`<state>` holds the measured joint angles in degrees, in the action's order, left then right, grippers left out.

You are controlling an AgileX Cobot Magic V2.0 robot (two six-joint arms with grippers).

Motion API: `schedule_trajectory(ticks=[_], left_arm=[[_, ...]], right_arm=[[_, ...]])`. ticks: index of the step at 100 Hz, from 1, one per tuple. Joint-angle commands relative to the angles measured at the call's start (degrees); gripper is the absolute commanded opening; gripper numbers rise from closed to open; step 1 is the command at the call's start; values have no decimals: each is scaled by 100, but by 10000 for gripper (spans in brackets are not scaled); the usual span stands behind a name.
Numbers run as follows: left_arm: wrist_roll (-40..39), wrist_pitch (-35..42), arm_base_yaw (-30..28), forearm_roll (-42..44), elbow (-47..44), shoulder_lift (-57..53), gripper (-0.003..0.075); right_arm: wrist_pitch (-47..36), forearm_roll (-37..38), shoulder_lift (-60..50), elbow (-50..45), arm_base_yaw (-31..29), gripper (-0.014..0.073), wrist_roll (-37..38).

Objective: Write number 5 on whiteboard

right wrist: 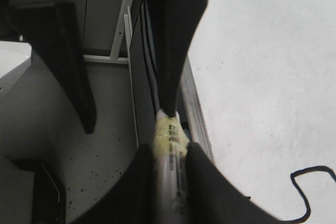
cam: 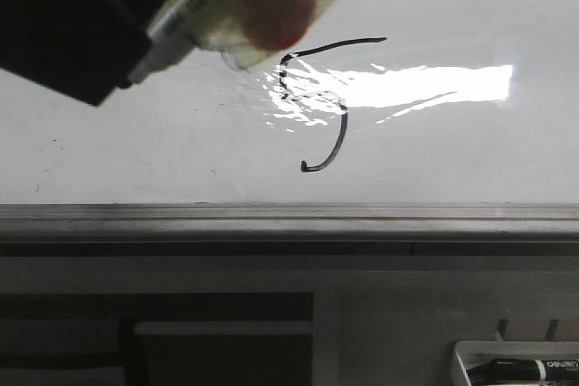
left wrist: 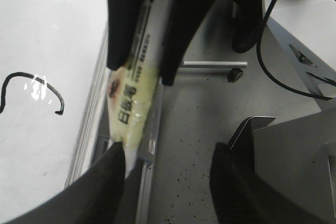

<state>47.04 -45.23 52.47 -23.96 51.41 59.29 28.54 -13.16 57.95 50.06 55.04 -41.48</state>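
Note:
The number 5 (cam: 345,124) is drawn in thin black line on the whiteboard (cam: 136,151), partly under a glare patch. Parts of its stroke also show in the wrist views: number 5 (left wrist: 52,90) and number 5 (right wrist: 315,169). A marker (cam: 194,2) wrapped in yellowish tape hangs above the board, left of the 5, tip off the surface. My right gripper (right wrist: 169,148) is shut on the marker (right wrist: 169,129). My left gripper (left wrist: 169,148) is wide open; one finger (left wrist: 105,182) touches the end of the marker (left wrist: 131,103).
A grey metal ledge (cam: 289,214) runs along the board's near edge. A small white tray (cam: 470,354) with a black marker lies at the lower right. Beside the board are speckled grey floor, a black cable (left wrist: 273,72) and a caster (left wrist: 234,75).

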Motion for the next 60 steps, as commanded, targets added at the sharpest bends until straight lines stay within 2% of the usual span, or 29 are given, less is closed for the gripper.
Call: schedule_trajectory(ticks=[1,16,38,48,60], left_arm=[[4,503,89,-168,236,100,347],[4,813,89,-168,236,199,347],[4,856,89,-168,236,211,334],[4,895,89,-168,236,211,239],[4,1008,89,-192,236,220,41]], right_arm=[[-515,-122,-70,181,51,-40,-69],[-438,-122,-70,181,51,-41,-69],[-438,-122,-70,181,51,-41,-69],[-438,-122,-70,181,51,-41,-69],[-438,-122,-70,181,51,-41,-69]])
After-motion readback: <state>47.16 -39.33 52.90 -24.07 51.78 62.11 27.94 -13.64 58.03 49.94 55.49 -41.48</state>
